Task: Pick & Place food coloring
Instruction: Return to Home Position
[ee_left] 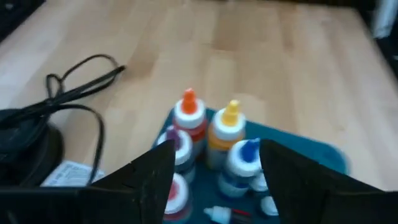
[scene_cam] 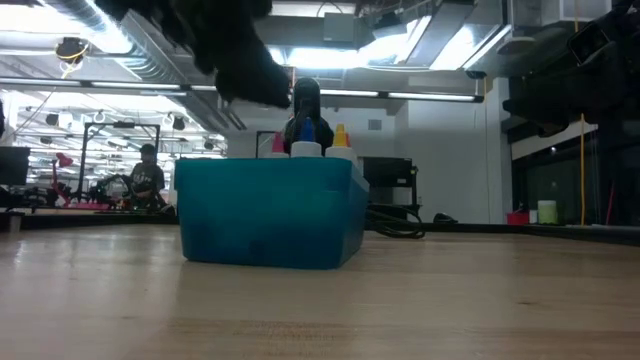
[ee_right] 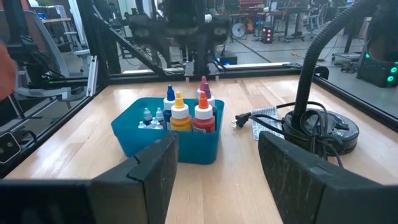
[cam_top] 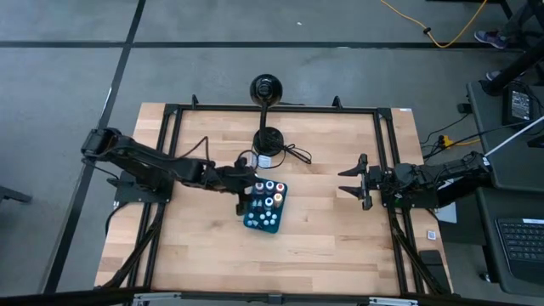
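Note:
Several food coloring bottles (ee_left: 208, 134) stand upright in a teal tray (cam_top: 277, 219) near the table's middle, their bases in the tray. Their tips are orange (ee_left: 188, 99), yellow (ee_left: 231, 112), blue (ee_left: 249, 151) and purple (ee_left: 177, 140). In the low view their tips (scene_cam: 318, 138) stick up over the tray's wall (scene_cam: 270, 215). My left gripper (ee_left: 214, 158) hovers open over the tray's left end (cam_top: 248, 189), fingers apart above the bottles, nothing between them. My right gripper (cam_top: 355, 180) waits open by the table's right rail, facing the tray (ee_right: 168, 134).
A black round stand base (cam_top: 269, 140) with a gooseneck and a looping cable (ee_left: 74, 87) lies just beyond the tray, with a white label (ee_left: 68, 174) beside it. Black frame rails (cam_top: 387, 153) run along the table's sides. A person (scene_cam: 148, 175) stands far off in the room.

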Action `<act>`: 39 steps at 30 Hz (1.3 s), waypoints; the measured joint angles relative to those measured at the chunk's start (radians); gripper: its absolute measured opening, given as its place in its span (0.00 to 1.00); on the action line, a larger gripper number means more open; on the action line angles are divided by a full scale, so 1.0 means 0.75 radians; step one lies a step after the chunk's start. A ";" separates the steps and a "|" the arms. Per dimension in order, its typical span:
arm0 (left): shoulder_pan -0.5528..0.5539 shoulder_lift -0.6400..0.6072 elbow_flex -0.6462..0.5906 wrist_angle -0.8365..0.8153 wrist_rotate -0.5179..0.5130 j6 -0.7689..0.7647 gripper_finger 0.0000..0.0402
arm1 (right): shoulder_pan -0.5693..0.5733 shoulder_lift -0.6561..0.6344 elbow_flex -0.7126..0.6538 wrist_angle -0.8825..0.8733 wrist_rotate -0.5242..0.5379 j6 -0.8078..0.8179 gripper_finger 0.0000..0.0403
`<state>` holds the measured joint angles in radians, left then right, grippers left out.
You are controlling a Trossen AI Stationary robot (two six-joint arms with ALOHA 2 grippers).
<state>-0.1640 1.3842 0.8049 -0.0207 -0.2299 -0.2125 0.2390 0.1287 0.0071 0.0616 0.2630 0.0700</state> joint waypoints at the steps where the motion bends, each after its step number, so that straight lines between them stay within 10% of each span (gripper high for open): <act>1: -0.006 -0.019 0.008 -0.018 0.020 -0.011 0.58 | 0.000 0.000 0.000 0.000 -0.001 0.000 0.55; 16: -0.130 -0.406 0.069 -0.314 0.094 -0.085 0.82 | 0.000 0.000 0.000 -0.001 -0.003 0.000 0.55; 26: -0.120 -0.749 0.068 -0.490 0.082 0.445 0.82 | -0.001 0.000 0.000 -0.001 -0.003 0.000 0.55; 39: 0.175 -1.329 -0.380 0.019 0.122 0.293 0.81 | 0.000 0.001 0.000 -0.001 -0.003 0.000 0.55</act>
<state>-0.0328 0.3873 0.5199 -0.0065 -0.1383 0.0074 0.2388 0.1291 0.0072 0.0612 0.2605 0.0698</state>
